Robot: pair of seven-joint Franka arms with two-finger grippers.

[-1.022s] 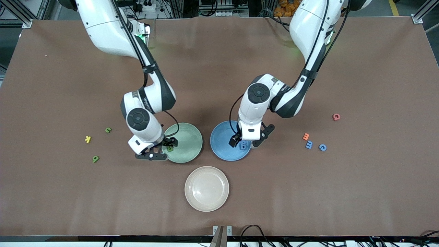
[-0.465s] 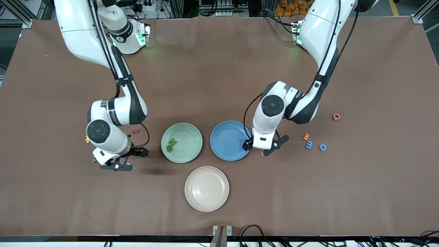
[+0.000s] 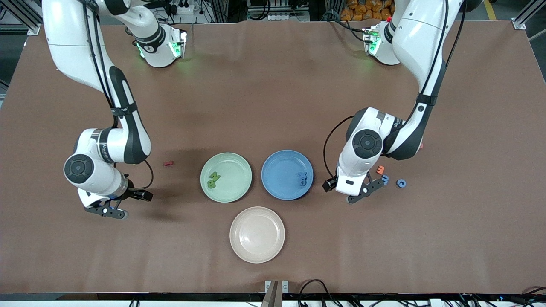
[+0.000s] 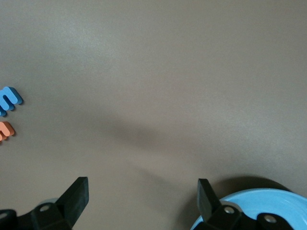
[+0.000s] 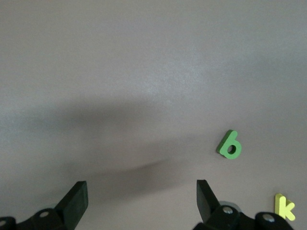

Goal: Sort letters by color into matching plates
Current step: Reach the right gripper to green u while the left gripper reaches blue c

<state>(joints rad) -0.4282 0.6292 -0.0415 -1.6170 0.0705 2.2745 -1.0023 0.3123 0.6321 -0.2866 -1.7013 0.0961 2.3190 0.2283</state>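
Note:
Two green letters (image 3: 213, 180) lie in the mint green plate (image 3: 235, 169). The blue plate (image 3: 279, 169) beside it holds blue letters (image 3: 303, 179). My right gripper (image 3: 123, 203) hangs open and empty over bare table toward the right arm's end. Its wrist view shows a green letter (image 5: 230, 145) and a yellow k (image 5: 285, 207) close to the open gripper (image 5: 141, 194). My left gripper (image 3: 347, 190) is open and empty between the blue plate's rim (image 4: 259, 203) and a blue letter (image 4: 8, 100) and an orange letter (image 4: 5, 131).
A cream plate (image 3: 257, 234) sits nearer the front camera than the two coloured plates. A small red letter (image 3: 169, 163) lies toward the right arm's end from the green plate. An orange letter (image 3: 380, 169) and a blue C (image 3: 401, 183) lie toward the left arm's end.
Both grippers have left the plates and swung outward, the right toward the right arm's end, the left toward the left arm's. A green and a blue letter stayed in the plates.

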